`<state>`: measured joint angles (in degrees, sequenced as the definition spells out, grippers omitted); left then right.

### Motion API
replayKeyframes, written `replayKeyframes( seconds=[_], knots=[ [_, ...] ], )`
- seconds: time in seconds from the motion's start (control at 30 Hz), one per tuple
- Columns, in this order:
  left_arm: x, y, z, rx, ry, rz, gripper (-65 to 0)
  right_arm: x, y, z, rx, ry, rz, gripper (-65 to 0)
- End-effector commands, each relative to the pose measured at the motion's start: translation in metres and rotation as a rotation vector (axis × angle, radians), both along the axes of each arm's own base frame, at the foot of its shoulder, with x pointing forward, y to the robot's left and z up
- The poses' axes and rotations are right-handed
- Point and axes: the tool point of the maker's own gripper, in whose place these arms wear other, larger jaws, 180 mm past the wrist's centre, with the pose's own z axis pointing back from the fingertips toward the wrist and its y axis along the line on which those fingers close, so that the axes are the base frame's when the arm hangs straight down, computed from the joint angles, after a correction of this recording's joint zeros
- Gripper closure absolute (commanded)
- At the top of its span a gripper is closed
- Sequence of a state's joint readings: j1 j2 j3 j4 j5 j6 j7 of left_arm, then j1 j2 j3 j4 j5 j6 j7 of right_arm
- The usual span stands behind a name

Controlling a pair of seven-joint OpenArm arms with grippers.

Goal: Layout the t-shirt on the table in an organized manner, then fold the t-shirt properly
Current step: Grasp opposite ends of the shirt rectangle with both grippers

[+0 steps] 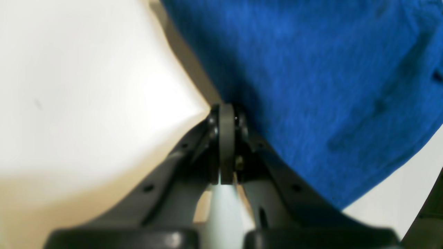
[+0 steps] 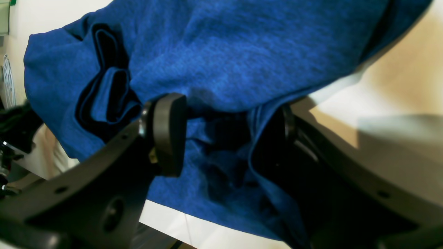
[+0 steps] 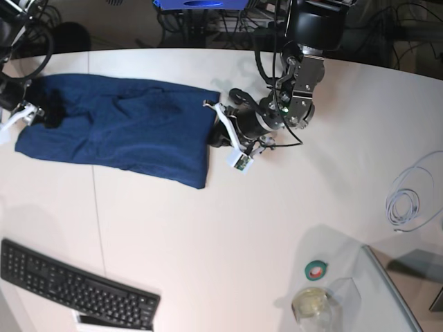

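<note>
Across your white table [image 3: 228, 228] the t-shirt [image 3: 118, 128] lies stretched, your left gripper [image 1: 226, 114] pinching one edge, your right gripper [image 2: 228, 121] spread around the other.

No legible text anywhere.

White desk [image 3: 228, 228] has the blue t-shirt [image 3: 118, 128] spread out on it, plus a keyboard [image 3: 73, 285], cable coil [image 3: 408, 200], tape roll [image 3: 317, 270].
</note>
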<state>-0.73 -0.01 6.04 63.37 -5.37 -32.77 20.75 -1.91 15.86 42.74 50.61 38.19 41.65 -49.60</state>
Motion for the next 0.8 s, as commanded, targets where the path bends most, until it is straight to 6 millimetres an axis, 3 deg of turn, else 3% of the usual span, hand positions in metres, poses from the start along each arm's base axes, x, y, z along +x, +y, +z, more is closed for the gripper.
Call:
replayKeyframes(
  seconds=[0.0, 0.13, 0.17, 0.3, 0.4, 0.6, 0.77],
  knots=[
    [0.012, -0.005, 0.014, -0.033, -0.045, 0.008, 0.0, -0.027, 0.004, -0.016, -0.021, 0.137, 0.056, -28.7],
    [0.011, -0.006, 0.013, -0.033, -0.044, 0.006, 0.0, -0.022, 0.002, -0.013, -0.027, 0.123, 0.055, -1.8],
    [0.01, -0.007, 0.013, -0.033, -0.042, 0.002, 0.0, -0.016, 0.002, -0.008, -0.041, 0.103, 0.061, 0.0],
    [-0.002, -0.011, 0.009, -0.035, -0.025, -0.006, 0.0, 0.002, 0.001, 0.012, -0.106, 0.038, 0.063, 0.0],
    [-0.006, -0.013, 0.014, -0.043, -0.038, -0.008, 0.0, 0.003, 0.001, 0.029, -0.161, 0.02, 0.081, 0.0],
    [-0.007, -0.015, 0.028, -0.049, -0.08, -0.012, 0.0, 0.013, 0.026, 0.072, -0.253, -0.035, 0.189, 0.0],
    [-0.012, -0.022, 0.026, -0.051, -0.069, -0.036, 0.0, 0.018, 0.05, 0.1, -0.266, -0.042, 0.18, 0.0]
  ],
)
